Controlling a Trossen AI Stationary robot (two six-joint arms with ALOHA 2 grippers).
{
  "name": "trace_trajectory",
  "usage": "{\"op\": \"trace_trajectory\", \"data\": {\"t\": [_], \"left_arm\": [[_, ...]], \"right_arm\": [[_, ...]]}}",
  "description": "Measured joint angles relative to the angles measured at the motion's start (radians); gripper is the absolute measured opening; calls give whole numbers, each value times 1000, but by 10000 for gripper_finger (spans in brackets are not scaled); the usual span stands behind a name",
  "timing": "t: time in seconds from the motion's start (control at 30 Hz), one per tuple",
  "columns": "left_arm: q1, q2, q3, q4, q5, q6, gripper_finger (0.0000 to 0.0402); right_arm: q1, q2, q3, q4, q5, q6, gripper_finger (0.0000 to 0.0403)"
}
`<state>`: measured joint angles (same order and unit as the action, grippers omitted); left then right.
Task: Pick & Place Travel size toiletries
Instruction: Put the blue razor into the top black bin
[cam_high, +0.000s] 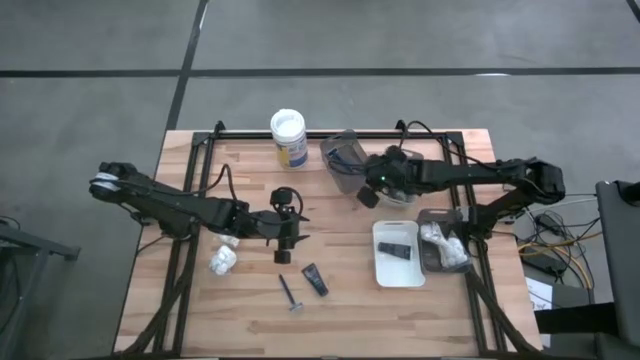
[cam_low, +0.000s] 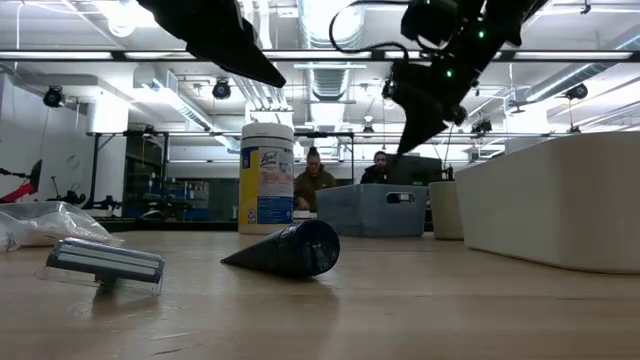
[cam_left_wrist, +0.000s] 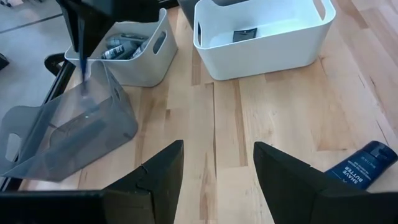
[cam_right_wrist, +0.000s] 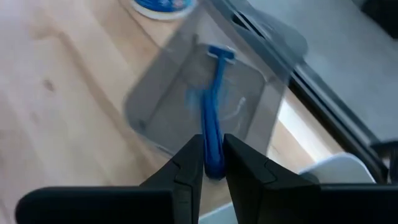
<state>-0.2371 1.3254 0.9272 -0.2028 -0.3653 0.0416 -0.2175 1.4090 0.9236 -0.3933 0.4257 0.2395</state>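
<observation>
My right gripper (cam_right_wrist: 213, 163) is shut on a blue razor (cam_right_wrist: 214, 106) above a see-through grey tray (cam_high: 343, 160) at the table's far side. My left gripper (cam_left_wrist: 217, 171) hovers open over bare wood at the table's left middle. A dark tube (cam_left_wrist: 359, 169) lies on its side just beside it. A second razor (cam_high: 291, 293) and a white lumpy packet (cam_high: 222, 260) rest on the wood near the front. The white tray (cam_high: 398, 268) holds one dark item. The grey tray (cam_high: 445, 248) next to it holds white packets. My right gripper pinches the razor's handle (cam_right_wrist: 213, 149) between its two fingers, which lie along it. It comes slanting down from the table's right side. The razor sticks out past the fingertips, and its head (cam_right_wrist: 221, 53) is over the see-through tray. Whether the head touches the tray I cannot tell.
A white-lidded tub (cam_high: 288, 135) stands upright at the far edge, left of the see-through tray. Black frame rails run along the table's far, left and right sides. Two people sit in the room behind the table.
</observation>
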Motion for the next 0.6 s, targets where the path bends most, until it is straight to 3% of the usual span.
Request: {"op": "trace_trajectory", "data": {"t": [0.27,0.6], "left_arm": [[0,0,0,0,0,-13,200],[0,0,0,1,0,-20,200]], "right_arm": [[-51,0,-45,14,-3,50,41],[-81,0,-50,48,-4,21,71]]}}
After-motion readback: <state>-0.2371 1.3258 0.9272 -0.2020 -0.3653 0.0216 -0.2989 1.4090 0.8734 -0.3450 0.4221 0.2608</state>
